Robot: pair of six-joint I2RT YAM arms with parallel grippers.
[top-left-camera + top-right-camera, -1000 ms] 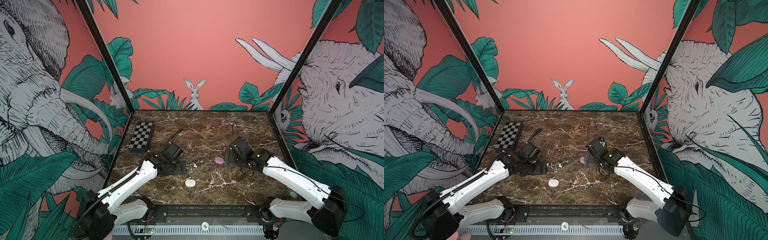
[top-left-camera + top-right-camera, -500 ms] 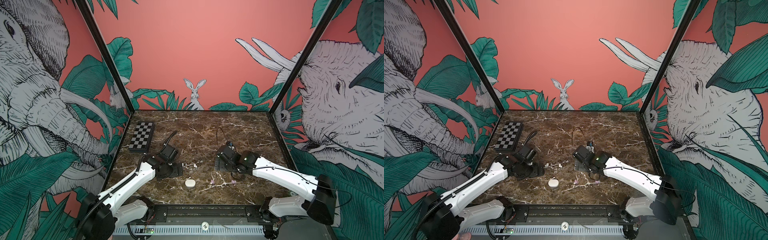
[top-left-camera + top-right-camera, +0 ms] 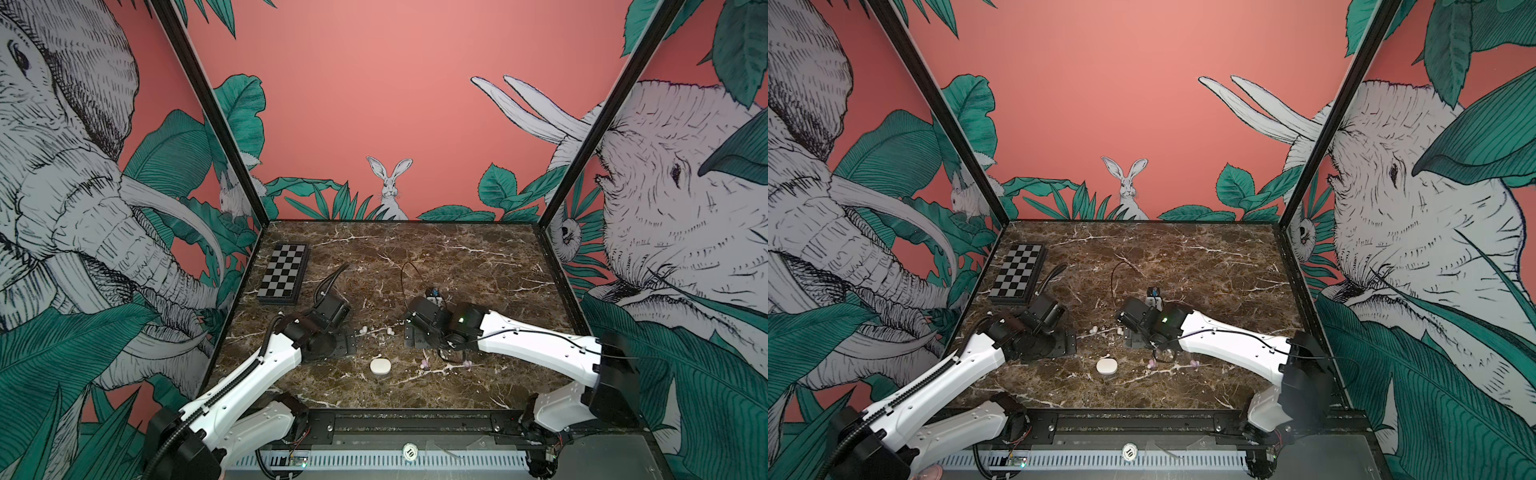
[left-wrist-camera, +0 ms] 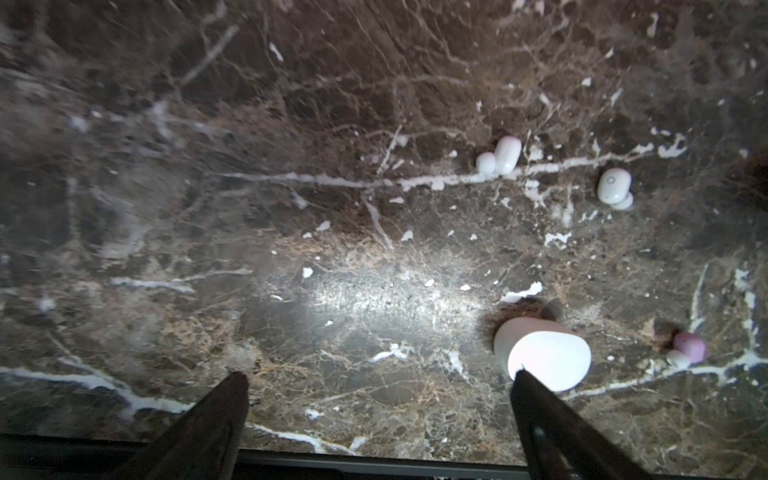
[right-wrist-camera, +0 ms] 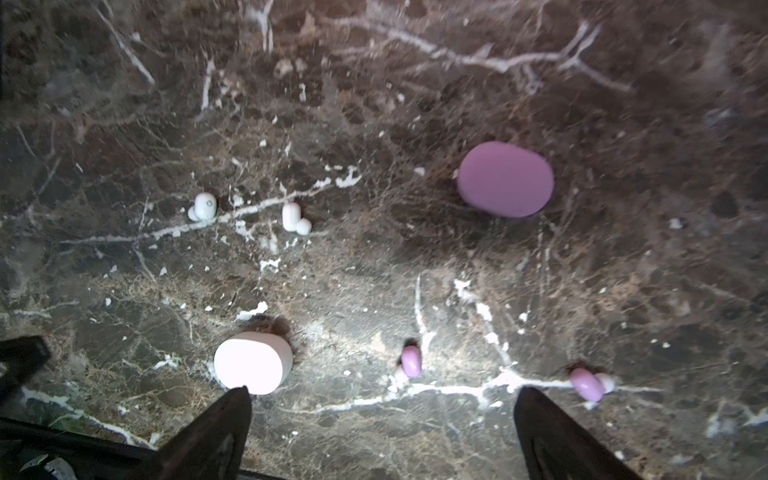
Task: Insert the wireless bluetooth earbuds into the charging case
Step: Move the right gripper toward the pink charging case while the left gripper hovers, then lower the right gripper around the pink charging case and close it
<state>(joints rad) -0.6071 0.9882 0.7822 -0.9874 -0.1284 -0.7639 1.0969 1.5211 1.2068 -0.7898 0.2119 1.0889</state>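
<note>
- On table [image 3: 457, 257]: white buds [image 5: 203, 206] and lilac buds [image 5: 411, 361] lie loose, apart from white case [image 5: 252, 362] and lilac case [image 5: 505, 179].
- Left gripper [image 4: 378, 374], right gripper [image 5: 384, 390]: spread, empty, hovering.
- Step: approach, nothing inserted. Cases look shut, so a lid likely comes first.
- Writing: "10" on front-rail disc [image 3: 409, 451]. No brands legible.

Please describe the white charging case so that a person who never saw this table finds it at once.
On the brown marble table, look near the front edge, about halfway along it. There lies the white charging case. It is a smooth white pebble, far larger than the white earbuds behind it and the lilac earbuds on its right-arm side.
</note>
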